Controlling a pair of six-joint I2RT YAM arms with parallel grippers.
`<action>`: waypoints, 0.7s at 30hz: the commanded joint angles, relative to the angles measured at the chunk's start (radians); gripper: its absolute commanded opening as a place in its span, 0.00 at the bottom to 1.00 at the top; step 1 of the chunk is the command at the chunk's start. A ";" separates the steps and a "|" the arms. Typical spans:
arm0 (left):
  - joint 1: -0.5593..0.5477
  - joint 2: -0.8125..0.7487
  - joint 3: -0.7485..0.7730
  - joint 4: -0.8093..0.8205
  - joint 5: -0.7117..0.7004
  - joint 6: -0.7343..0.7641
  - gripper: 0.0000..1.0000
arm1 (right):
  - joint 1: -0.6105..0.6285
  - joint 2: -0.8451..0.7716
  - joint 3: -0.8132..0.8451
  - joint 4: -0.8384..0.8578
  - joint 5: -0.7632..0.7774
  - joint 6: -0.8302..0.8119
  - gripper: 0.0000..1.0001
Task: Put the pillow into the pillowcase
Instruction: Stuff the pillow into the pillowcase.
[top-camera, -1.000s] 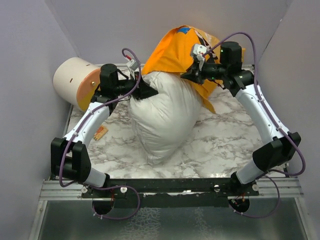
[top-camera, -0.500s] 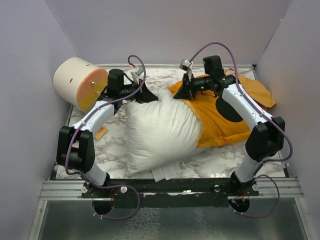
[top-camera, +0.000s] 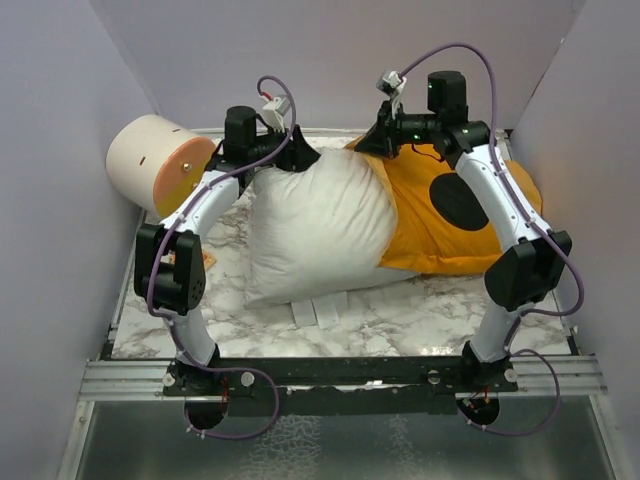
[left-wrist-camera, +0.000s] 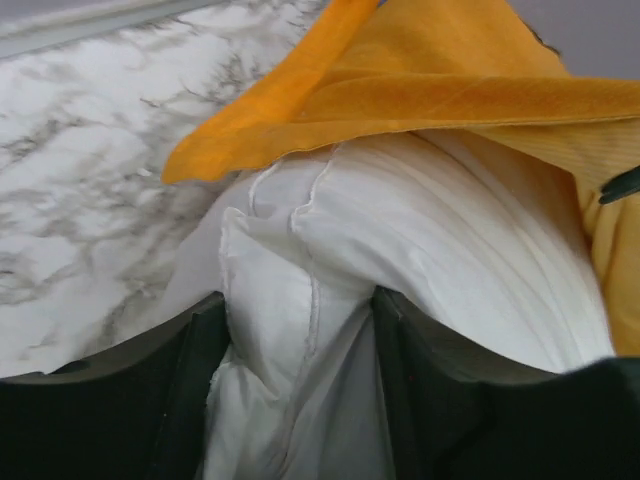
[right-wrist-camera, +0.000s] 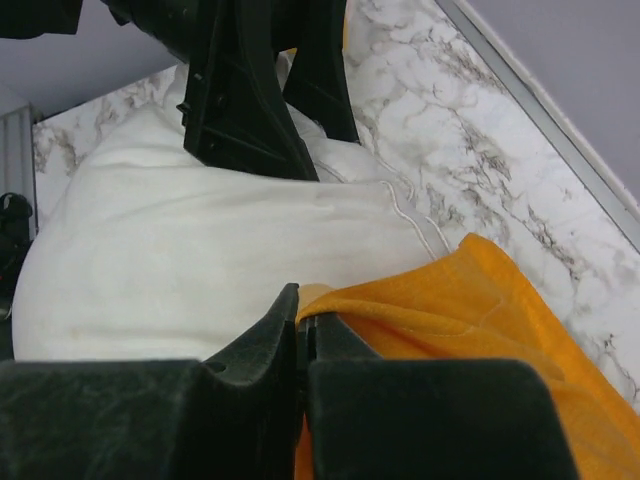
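The white pillow (top-camera: 320, 230) lies on the marble table, its right end inside the orange pillowcase (top-camera: 440, 245), which spreads out to the right. My left gripper (top-camera: 303, 160) is at the pillow's far left corner. In the left wrist view its jaws (left-wrist-camera: 295, 300) stand apart with a fold of the pillow (left-wrist-camera: 450, 250) lying between them, under the pillowcase's rim (left-wrist-camera: 420, 80). My right gripper (top-camera: 372, 145) is at the far edge of the case's mouth. The right wrist view shows it (right-wrist-camera: 303, 315) shut on the pillowcase hem (right-wrist-camera: 470, 320), over the pillow (right-wrist-camera: 200, 260).
A cream-and-orange cylinder (top-camera: 155, 165) lies at the back left, close to my left arm. A small orange tag (top-camera: 200, 265) lies on the marble table (top-camera: 420, 305). White label strips (top-camera: 320, 310) stick out under the pillow's near edge. Grey walls enclose three sides.
Pillow and pillowcase came down from a raised bundle to lie flat on the table. The left gripper moved toward the back wall. The left gripper's jaws have parted.
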 joint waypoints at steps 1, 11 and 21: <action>-0.012 -0.068 0.070 -0.001 -0.148 0.032 0.74 | 0.022 0.087 0.090 -0.010 0.003 0.008 0.10; 0.195 -0.538 -0.305 -0.023 -0.127 0.074 0.98 | 0.011 -0.325 -0.289 0.062 0.093 -0.119 0.98; 0.199 -1.013 -0.809 0.072 -0.280 -0.180 0.99 | 0.003 -0.527 -0.490 -0.113 0.218 -0.195 0.98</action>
